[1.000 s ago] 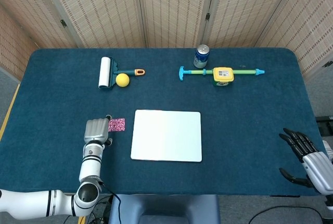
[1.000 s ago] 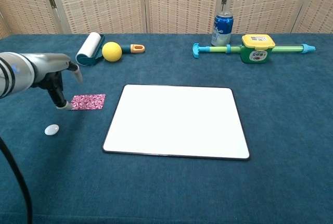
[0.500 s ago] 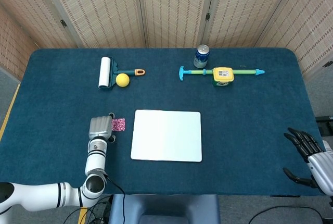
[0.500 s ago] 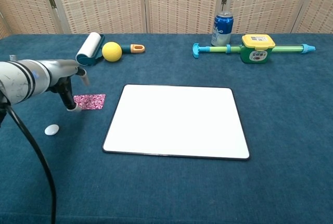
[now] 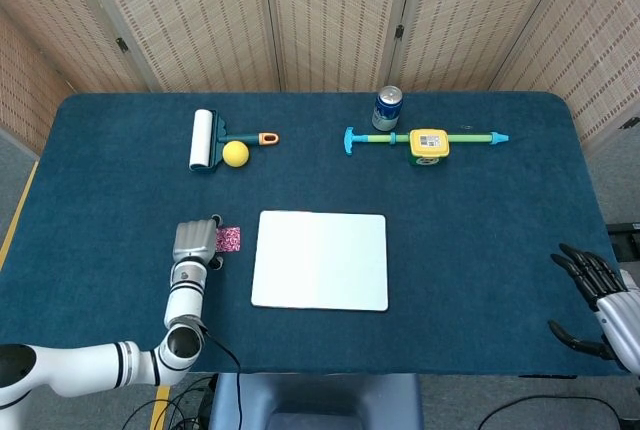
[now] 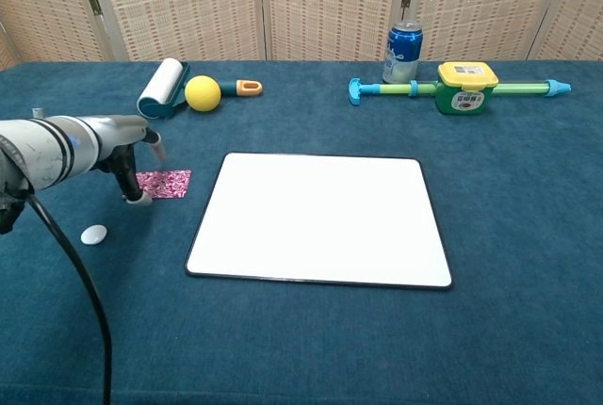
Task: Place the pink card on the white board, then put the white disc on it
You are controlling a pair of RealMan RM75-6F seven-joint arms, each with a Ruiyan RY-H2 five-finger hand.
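Pink card, left of the white board, looks thin, light and flat-lying, best pinched at an edge; the left hand touches its left end, grip unclear, and the right hand hangs spread, empty.

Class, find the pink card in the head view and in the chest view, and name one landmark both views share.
Head view: the pink card lies left of centre, between the left hand and the white board, partly covered by the hand.
Chest view: the pink card lies at left, just left of the white board.
Shared landmark: the white board's left edge.
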